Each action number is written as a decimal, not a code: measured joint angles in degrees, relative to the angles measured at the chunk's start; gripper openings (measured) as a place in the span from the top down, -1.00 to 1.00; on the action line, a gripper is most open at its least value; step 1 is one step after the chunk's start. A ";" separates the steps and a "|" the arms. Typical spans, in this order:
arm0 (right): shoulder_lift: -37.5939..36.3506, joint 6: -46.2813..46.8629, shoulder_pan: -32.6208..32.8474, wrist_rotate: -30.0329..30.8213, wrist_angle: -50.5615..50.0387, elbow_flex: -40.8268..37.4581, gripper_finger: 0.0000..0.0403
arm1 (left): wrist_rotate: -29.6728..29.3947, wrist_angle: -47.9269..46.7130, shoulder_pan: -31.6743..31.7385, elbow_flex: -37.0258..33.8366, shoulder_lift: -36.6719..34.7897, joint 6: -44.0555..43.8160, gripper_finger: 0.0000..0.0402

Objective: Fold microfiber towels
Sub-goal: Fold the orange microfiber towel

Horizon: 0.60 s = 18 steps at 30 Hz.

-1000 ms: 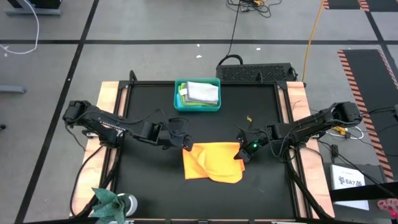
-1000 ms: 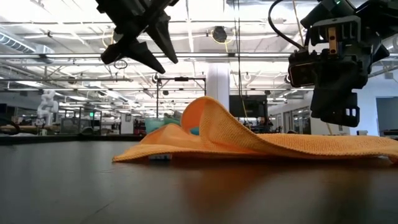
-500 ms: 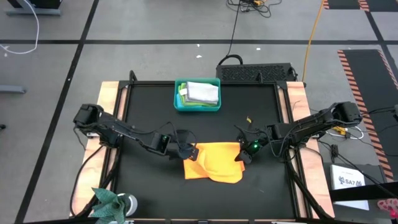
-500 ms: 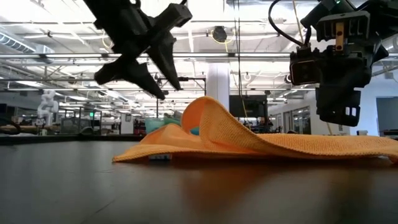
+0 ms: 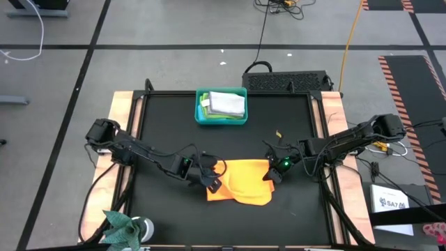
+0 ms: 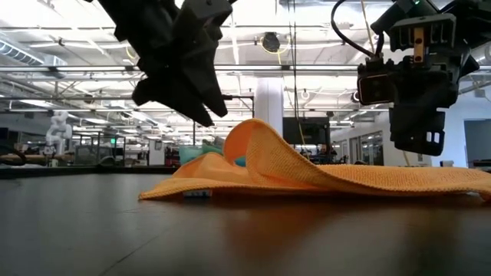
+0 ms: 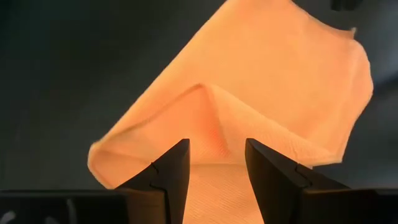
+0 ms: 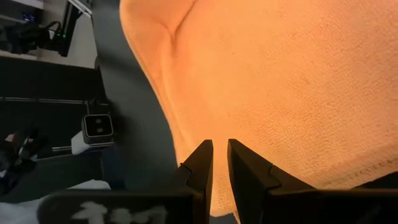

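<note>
Both arms (image 5: 139,150) are dark, slender and jointed, with thin black cables looped along them. A small green light (image 5: 285,164) glows on the right wrist. Fingers (image 7: 171,174) are black, tapered wedges.

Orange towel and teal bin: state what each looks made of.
Orange towel: soft microfiber-like cloth, matte; fine nubby weave shows and it drapes in limp folds.
Teal bin: probably rigid plastic; straight walls, even colour, though too far off to be sure.
</note>
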 joint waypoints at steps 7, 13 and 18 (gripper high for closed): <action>0.00 1.46 0.00 0.23 0.11 0.00 0.79 | 0.00 0.35 0.56 0.00 0.00 3.74 0.22; 0.00 2.88 0.00 0.27 0.13 0.00 0.79 | 0.86 0.32 0.36 0.00 0.00 10.56 0.22; 0.00 4.42 0.00 0.40 0.11 0.00 0.79 | 1.49 0.30 -0.85 0.00 0.00 16.45 0.22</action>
